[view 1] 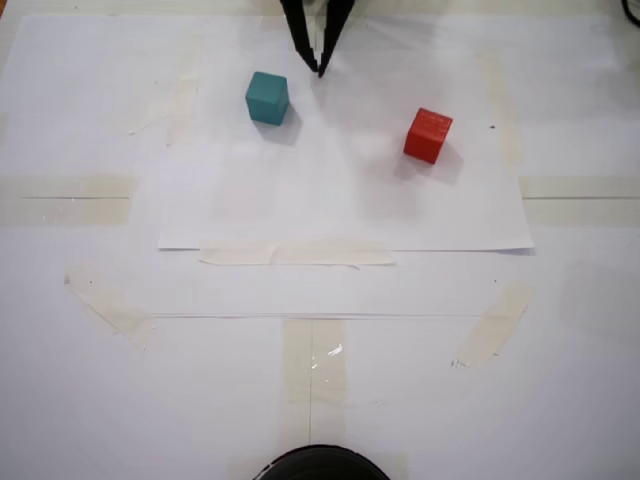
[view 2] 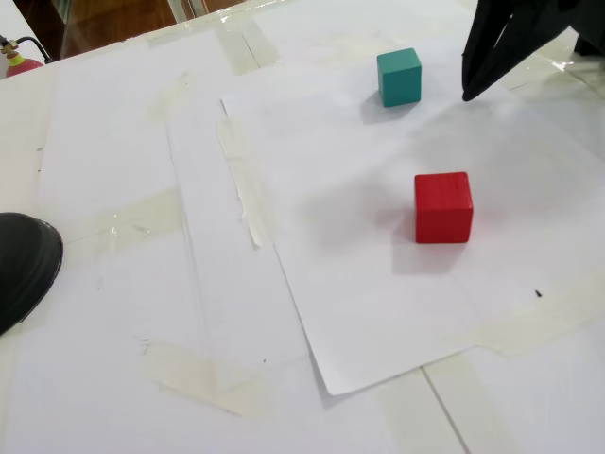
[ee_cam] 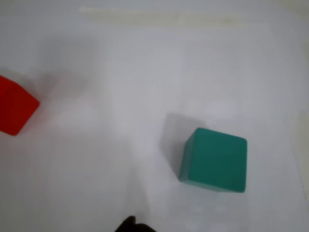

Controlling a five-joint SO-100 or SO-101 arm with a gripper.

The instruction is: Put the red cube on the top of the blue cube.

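Seeing only taped paper [view 1: 340, 215] around; my pincer [view 1: 319, 70], seemingly pressed together, hangs beside the blue cube [view 1: 267, 98], the red cube [view 1: 428, 135] well apart.

end effector [view 1: 320, 70]: cut off by the top edge in a fixed view, only the two dark fingers being shown; the arm above them is not seen.
end effector, other fixed view [view 2: 468, 93]: cropped by the top and right edges; the finger gap cannot be judged there.
end effector, wrist view [ee_cam: 131, 225]: only a small dark tip is seen at the bottom edge, blurred.
red cube [ee_cam: 14, 110]: cut off by the left edge in the wrist view.
dark round object [view 1: 320, 464]: cropped by the bottom edge; what it is cannot be told.
red item [view 2: 21, 64]: cut by the left edge, too small to identify.
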